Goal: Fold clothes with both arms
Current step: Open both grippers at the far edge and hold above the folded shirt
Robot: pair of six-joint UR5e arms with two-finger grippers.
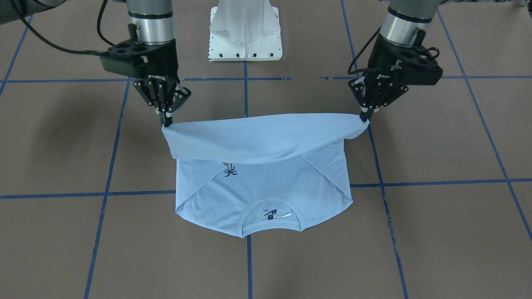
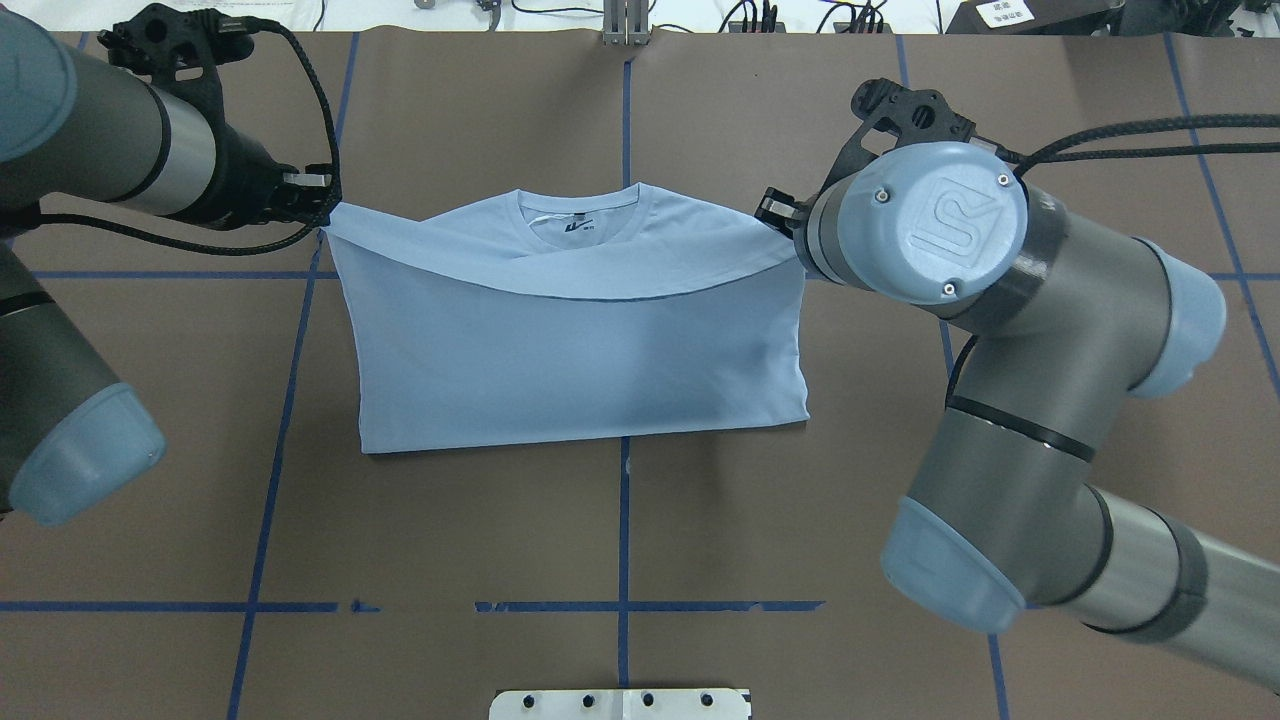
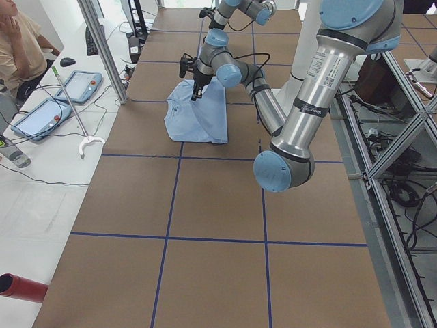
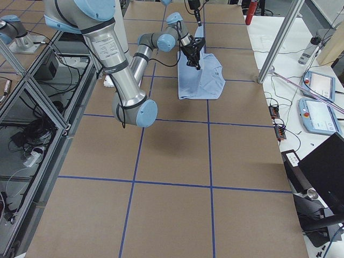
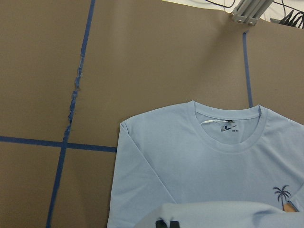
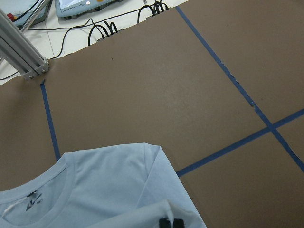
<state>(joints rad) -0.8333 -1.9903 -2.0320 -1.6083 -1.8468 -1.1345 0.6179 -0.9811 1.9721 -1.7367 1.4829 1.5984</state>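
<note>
T-shirt (image 1: 266, 195) lies flat on the brown table (image 1: 436, 137) in the front-facing view. Its collar (image 1: 272, 228) is on the side away from the robot, and its hem (image 1: 262, 137) is lifted in a band running across the table between the two tools. The right gripper (image 1: 167, 120) has its jaws closed on one hem corner and the left gripper (image 1: 365, 116) is closed on the other; the two stand level, neither nearer. From overhead, the raised hem hangs over the chest just short of the collar, which lies ahead of both grippers. I judge the coming move is to carry the band forward together and lay it down. The left wrist camera shows the collar ahead and the fingertips (image 5: 161, 223) pressed together on blue cloth; the right wrist camera shows the same. The side views show the jaws small, at the raised cloth.
</note>
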